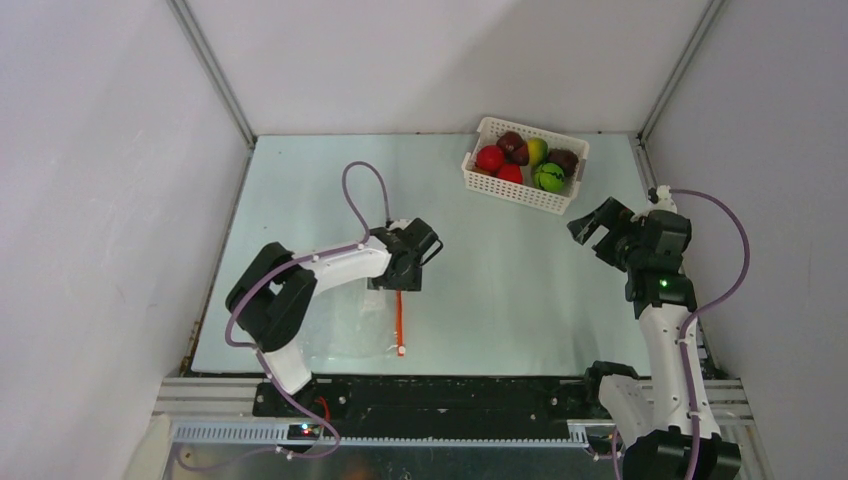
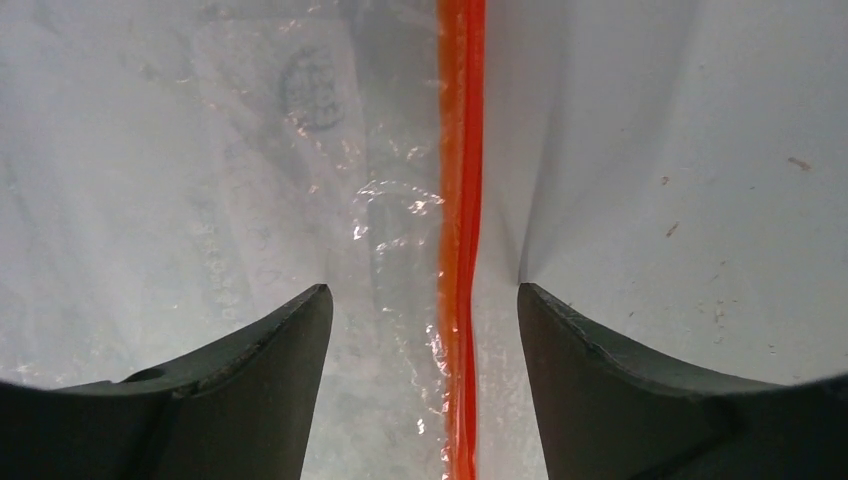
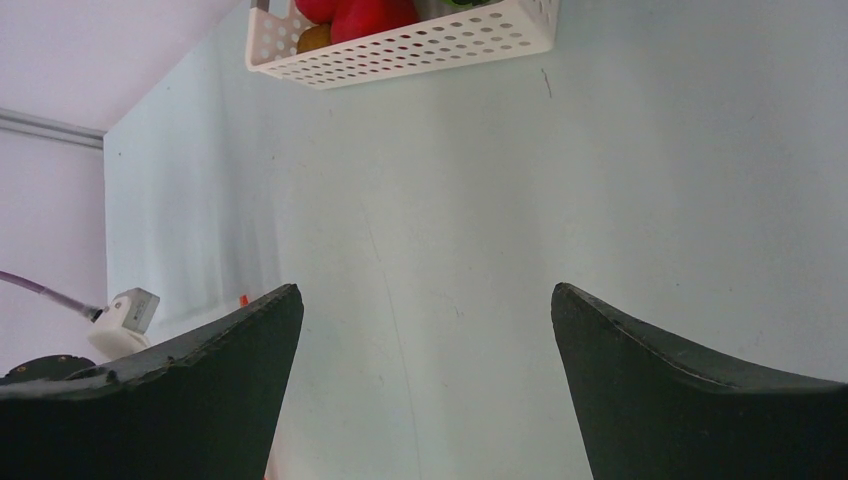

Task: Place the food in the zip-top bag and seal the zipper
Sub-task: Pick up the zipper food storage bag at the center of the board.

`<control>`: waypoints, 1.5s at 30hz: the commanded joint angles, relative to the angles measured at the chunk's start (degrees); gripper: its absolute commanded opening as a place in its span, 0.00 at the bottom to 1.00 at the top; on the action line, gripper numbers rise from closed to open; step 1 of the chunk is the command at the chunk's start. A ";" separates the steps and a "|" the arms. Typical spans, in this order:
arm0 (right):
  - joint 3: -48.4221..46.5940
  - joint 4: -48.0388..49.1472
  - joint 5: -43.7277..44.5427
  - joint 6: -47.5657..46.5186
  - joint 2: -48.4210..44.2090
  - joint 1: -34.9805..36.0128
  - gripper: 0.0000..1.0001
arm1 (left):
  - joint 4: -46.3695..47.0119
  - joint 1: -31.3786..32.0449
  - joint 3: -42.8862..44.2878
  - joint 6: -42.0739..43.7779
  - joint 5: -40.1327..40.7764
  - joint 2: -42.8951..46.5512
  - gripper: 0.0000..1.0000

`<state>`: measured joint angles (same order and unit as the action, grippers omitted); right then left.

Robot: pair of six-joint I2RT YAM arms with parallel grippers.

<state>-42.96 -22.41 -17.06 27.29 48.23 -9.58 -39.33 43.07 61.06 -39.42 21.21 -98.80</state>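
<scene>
Straddling the glossy orange zipper [image 2: 461, 200] of the crinkly bag [image 2: 300, 180], left pincer [image 2: 422, 292] gapes; right pincer [image 3: 427, 290] too.

The broad middle of the table [image 1: 520, 290] lies bare between the two arms, an open lane from the near edge to the white basket [image 1: 515, 190] at the far right. The basket's walls ring the toy fruits [image 1: 490, 158], leaving them open only from above. The right gripper [image 1: 592, 230] hangs wide-jawed just short of the basket, with nothing between them. The left gripper [image 2: 425, 300] straddles the zipper [image 2: 461, 200] with room on either side of the strip; whether its tips touch the zip-top bag [image 1: 345, 325] is hard to tell. A purple cable [image 1: 365, 185] loops over the table behind it, and the enclosure walls [image 1: 100, 200] hem both arms.
</scene>
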 commanded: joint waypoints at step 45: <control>-1.39 6.31 -3.65 -3.66 2.01 27.12 0.99 | 38.26 0.98 -20.30 2.35 -21.51 41.39 0.00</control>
<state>-42.98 -20.40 -21.17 25.32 49.39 5.98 -13.61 43.62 44.86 -37.34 8.36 -62.52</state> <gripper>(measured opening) 0.993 0.009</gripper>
